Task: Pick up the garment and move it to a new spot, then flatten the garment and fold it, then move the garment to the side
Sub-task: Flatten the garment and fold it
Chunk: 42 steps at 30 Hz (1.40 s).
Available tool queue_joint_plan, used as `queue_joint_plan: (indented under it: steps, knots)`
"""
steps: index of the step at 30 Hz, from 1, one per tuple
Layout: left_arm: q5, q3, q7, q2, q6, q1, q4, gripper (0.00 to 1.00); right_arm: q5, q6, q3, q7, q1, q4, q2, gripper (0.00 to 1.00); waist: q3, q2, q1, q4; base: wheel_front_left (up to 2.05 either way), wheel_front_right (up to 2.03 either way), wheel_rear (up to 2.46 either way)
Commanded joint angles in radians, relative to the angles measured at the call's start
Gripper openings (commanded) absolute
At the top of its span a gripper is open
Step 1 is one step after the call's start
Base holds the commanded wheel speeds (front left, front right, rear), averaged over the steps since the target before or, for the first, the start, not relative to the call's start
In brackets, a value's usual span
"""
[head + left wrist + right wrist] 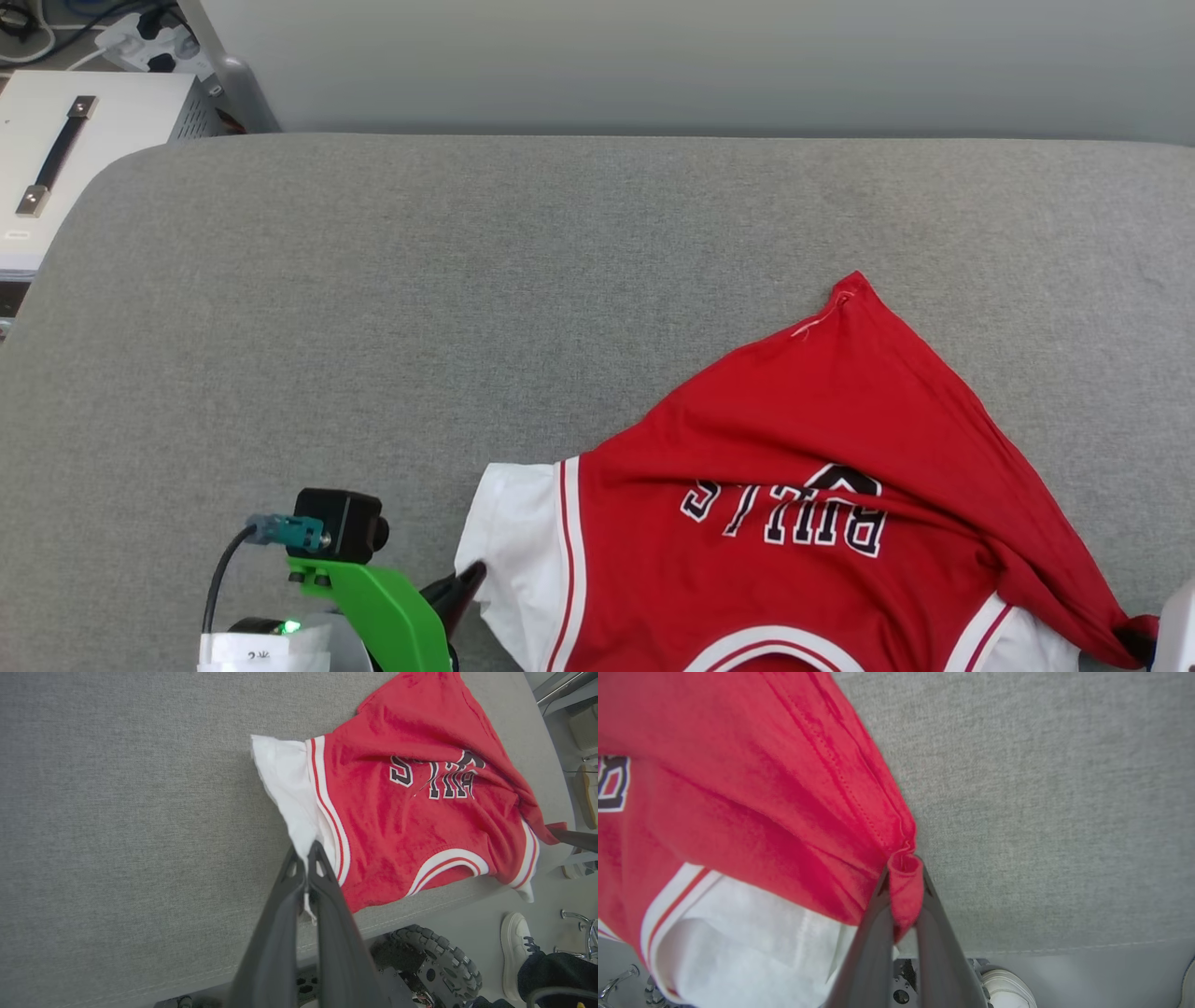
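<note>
The garment [794,448], a red jersey with white sleeves and black "BULLS" lettering, lies crumpled on the grey table [373,308] at the near right, its collar toward me and partly over the front edge. My left gripper [307,856] is shut on the edge of the white sleeve [292,784]; its dark fingertips [464,583] meet the sleeve in the head view. My right gripper [903,872] is shut on a bunched red corner of the garment [784,788], which shows at the lower right edge of the head view [1134,639].
A white box with a black handle [65,149] stands off the table's far left corner, with a power strip [140,37] behind it. A wall runs behind the table. A person's white shoe [514,947] and my wheeled base [430,961] are on the floor below the front edge.
</note>
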Motion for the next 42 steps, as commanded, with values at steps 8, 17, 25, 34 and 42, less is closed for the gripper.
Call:
queue_joint_plan:
  steps: [8, 17, 25, 34, 42]
  knots:
    - [-0.002, -0.005, -0.009, -0.010, -0.003, -0.022, 0.000, 0.00, -0.003, -0.001, -0.001, 0.021, -0.025, -0.062, -0.006, 1.00, 0.010, -0.0001, 0.0001, 0.003, 0.00, 0.00, 0.00]
    - [0.015, -0.018, -0.009, -0.009, -0.010, -0.049, -0.023, 0.00, 0.047, -0.001, 0.052, 0.104, -0.162, -0.219, -0.077, 1.00, 0.064, -0.0001, 0.0001, 0.050, 0.00, 0.00, 0.00]
    - [0.035, -0.035, -0.006, -0.016, -0.018, -0.091, -0.046, 0.00, 0.047, -0.001, 0.180, 0.226, -0.397, -0.254, -0.108, 1.00, 0.159, -0.0001, 0.0001, 0.123, 0.00, 0.00, 0.00]
    - [0.049, -0.064, -0.015, -0.043, -0.038, -0.142, -0.053, 0.00, -0.017, -0.001, 0.305, 0.250, -0.609, -0.089, -0.156, 1.00, 0.259, -0.0001, 0.0001, 0.214, 0.00, 0.00, 0.00]
    - [0.054, -0.086, -0.028, -0.066, -0.052, -0.166, -0.038, 0.00, -0.059, -0.001, 0.363, 0.206, -0.714, 0.062, -0.188, 1.00, 0.308, -0.0001, 0.0001, 0.270, 0.00, 0.00, 0.00]
